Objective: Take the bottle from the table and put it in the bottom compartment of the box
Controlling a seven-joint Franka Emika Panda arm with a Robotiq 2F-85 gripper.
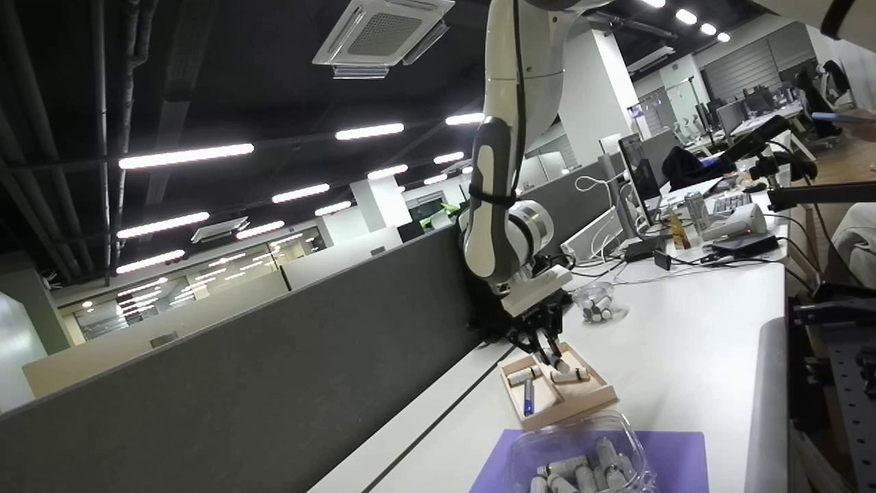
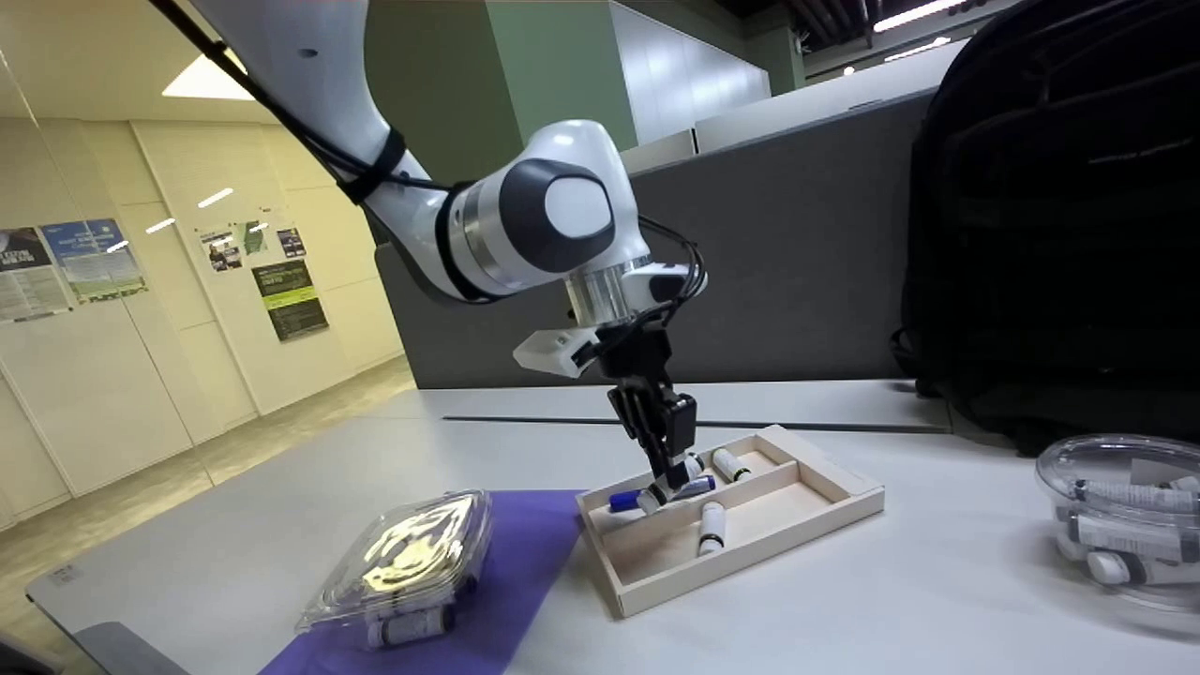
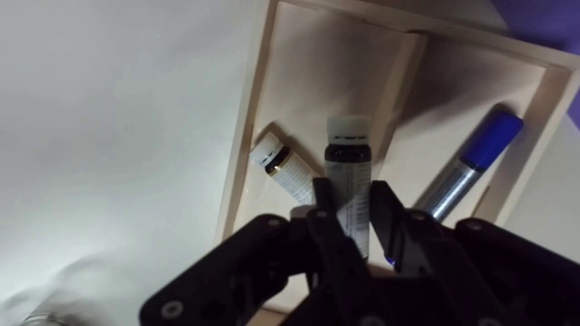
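Behind the white table [image 2: 937, 581] stands a gray wall [image 2: 797, 281], and on the table sits the wood box [image 2: 750, 553]. My gripper [image 3: 351, 194] is pinched on the small bottle [image 3: 348, 156], with fingers [image 3: 383, 199] on both sides of it. I see the bottle over the box, leaning, its white cap [image 3: 348, 129] the low end in both exterior views; I can't tell if it touches anything below.

The divider [image 3: 402, 81] worries me most. It looks close under the bottle, so letting go here could make the bottle tip on it and roll to the wrong side. (Which part counts as the bottom one, I can't tell, so that is an easy mistake too.) A blue pen [image 3: 469, 163] lies on one side of it and another bottle [image 3: 290, 172] on the other; coming down too fast, I might knock them or push the box. And since the bottle is round, it may twist in my grip if the cap hits first.
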